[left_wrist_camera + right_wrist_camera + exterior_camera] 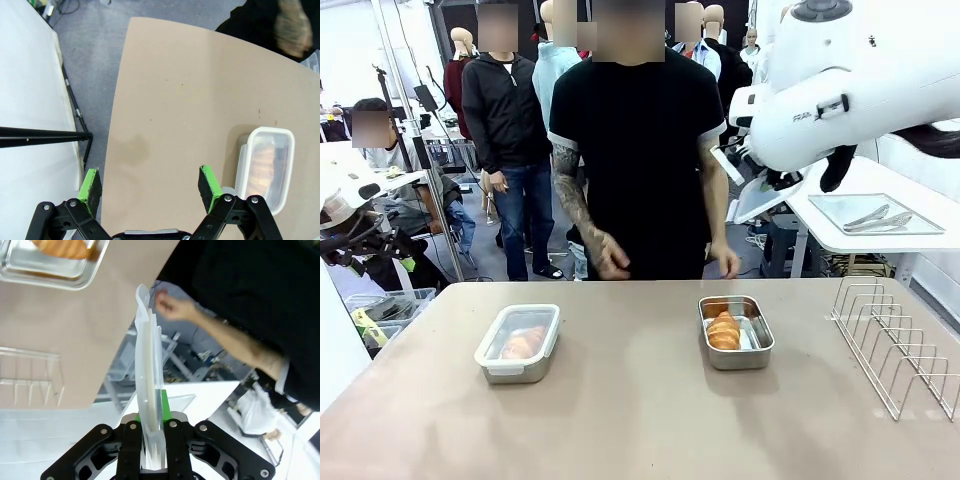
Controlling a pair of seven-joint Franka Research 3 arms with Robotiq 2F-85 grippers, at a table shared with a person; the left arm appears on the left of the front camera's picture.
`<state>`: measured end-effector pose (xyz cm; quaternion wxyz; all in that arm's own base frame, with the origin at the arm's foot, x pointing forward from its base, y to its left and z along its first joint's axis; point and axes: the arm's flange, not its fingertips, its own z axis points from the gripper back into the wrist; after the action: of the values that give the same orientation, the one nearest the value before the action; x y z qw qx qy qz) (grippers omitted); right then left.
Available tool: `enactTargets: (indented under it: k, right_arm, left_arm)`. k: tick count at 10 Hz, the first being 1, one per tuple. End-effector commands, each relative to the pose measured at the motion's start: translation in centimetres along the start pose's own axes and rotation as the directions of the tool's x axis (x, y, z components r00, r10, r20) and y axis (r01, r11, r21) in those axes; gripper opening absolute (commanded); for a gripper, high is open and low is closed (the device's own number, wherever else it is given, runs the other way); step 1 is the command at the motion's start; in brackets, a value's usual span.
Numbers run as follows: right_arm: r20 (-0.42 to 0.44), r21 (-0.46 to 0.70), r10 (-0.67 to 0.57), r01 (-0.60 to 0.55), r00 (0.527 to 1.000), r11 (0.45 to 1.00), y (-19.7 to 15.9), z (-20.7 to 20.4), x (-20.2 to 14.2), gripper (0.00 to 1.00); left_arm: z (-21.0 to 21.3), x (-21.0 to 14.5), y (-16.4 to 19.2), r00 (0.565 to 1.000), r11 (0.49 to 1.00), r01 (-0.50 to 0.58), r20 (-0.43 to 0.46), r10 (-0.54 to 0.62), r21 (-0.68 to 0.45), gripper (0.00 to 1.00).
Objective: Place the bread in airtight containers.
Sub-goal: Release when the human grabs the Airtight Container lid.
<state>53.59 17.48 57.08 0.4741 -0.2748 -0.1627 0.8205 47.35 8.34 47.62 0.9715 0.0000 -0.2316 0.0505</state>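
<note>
Left tool (150, 187) spread wide, empty, above bare tabletop (620, 400). Lidded container (518, 344) left, croissant (523, 343) sealed inside. Person's hands (610, 262) at far edge. Open container (735, 333) right-centre holds second croissant (724, 330). Right tool (152, 440) clamps clear lid (149, 370) edge-on. Wire rack (900, 345) far right.

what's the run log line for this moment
left claw open, empty | right claw shut on clear lid | left container lidded | right container open, croissant inside

Shiny steel tubs (735, 333), translucent plastic lid (149, 385), matt table (640, 420).
</note>
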Motion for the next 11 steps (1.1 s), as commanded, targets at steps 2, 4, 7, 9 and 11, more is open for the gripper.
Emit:
enactTargets:
  k: [2, 4, 7, 9, 11]
  right_arm:
    - [0.147, 0.003, 0.046, -0.047, 0.988, 0.999, -2.4, -1.5, -0.7, 0.00]
    - [0.165, 0.048, -0.003, -0.005, 0.986, 0.999, -3.4, -2.2, -0.2, 0.00]
    - [0.123, -0.003, 0.021, -0.021, 0.992, 1.000, -1.8, -2.4, 0.7, 0.00]
    - [0.123, -0.003, 0.021, -0.021, 0.992, 1.000, -1.8, -2.4, 0.7, 0.00]
    - [0.123, -0.003, 0.021, -0.021, 0.992, 1.000, -1.8, -2.4, 0.7, 0.00]
  left_arm:
    - [0.1, -0.1, 0.1, 1.000, 1.000, -0.006, 0.001, 0.006, 0.002, 1.00]
    - [0.1, -0.1, 0.1, 1.000, 1.000, -0.006, 0.001, 0.006, 0.002, 1.00]
    - [0.1, -0.1, 0.1, 1.000, 1.000, -0.006, 0.001, 0.006, 0.002, 1.00]
    - [0.1, -0.1, 0.1, 1.000, 1.000, -0.006, 0.001, 0.006, 0.002, 1.00]
    - [0.1, -0.1, 0.1, 1.000, 1.000, -0.006, 0.001, 0.006, 0.002, 1.00]
